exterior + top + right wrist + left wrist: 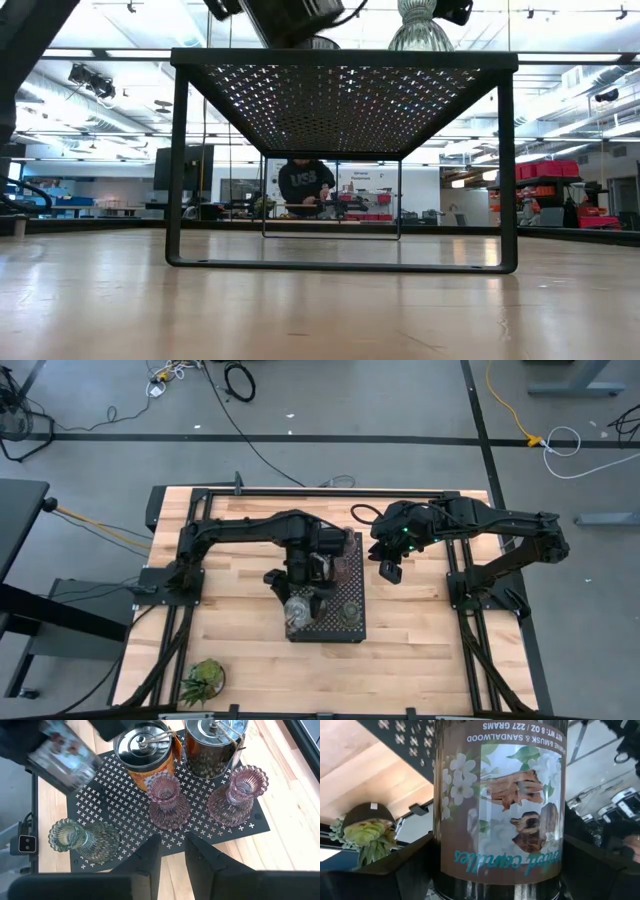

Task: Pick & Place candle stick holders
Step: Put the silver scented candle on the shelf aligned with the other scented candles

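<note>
A wooden table (420, 640) stands in a big workshop, with a black perforated tray (115, 805) raised on legs near its middle and a spiky plant (203, 680) at the near left corner. Five holders already sit on the tray: two metal tins (145, 750) along one side, two pink glass holders (167, 800) in the next row, and the green holder (82, 837) out by a corner. The sixth, a labelled tin (500, 805), is clamped between the left gripper (296, 603)'s fingers over the tray's near left part, so the job looks nearly done, with only this last placement left. The free patch seems to lie beside the two tins and behind the green holder; the tin must come down without knocking either and well in from the tray's edge, which drops clear to the table below. The right gripper (172, 852) hovers beside the tray's far right edge with its fingers only narrowly apart and nothing between them, out of the left arm's way. A person stands far back in the room.
</note>
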Tool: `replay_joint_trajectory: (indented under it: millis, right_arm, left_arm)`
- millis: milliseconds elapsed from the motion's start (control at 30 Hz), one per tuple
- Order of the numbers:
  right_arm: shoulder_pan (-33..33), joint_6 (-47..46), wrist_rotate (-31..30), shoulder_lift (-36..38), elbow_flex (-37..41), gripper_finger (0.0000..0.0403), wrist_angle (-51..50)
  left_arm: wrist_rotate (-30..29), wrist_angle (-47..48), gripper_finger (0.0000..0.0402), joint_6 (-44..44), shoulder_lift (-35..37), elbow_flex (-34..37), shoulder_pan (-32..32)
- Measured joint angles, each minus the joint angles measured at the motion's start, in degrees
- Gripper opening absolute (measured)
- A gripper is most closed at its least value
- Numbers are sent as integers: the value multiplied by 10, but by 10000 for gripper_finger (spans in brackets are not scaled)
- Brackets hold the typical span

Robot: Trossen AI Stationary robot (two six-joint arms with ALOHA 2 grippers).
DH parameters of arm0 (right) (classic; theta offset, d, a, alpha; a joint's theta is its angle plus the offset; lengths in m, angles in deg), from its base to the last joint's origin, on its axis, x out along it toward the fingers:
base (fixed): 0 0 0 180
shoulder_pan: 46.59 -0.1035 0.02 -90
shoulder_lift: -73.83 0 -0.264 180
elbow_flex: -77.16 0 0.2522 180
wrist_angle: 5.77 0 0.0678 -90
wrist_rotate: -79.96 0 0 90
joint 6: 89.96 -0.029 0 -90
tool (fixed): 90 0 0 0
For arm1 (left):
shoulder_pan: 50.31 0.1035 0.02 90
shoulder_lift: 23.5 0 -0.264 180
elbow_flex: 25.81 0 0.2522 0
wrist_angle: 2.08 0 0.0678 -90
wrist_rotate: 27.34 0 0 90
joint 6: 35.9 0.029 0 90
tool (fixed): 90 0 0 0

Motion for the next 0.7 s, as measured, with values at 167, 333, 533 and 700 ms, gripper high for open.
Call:
replay_joint_trajectory:
  millis: [167, 333, 533, 700]
  right_arm:
    - [0, 0, 0, 0, 0, 84, -1]
    - [0, 1, 0, 0, 0, 84, -2]
    - [0, 10, 0, 0, 0, 84, -2]
    - [0, 11, 0, 0, 0, 84, -2]
  left_arm:
    - [-1, 1, 360, 1, -2, 0, 10]
    - [0, 0, 360, 15, -1, 5, 7]
    - [11, 0, 360, 23, -1, 49, -7]
    - [15, 1, 360, 35, 1, 66, -9]
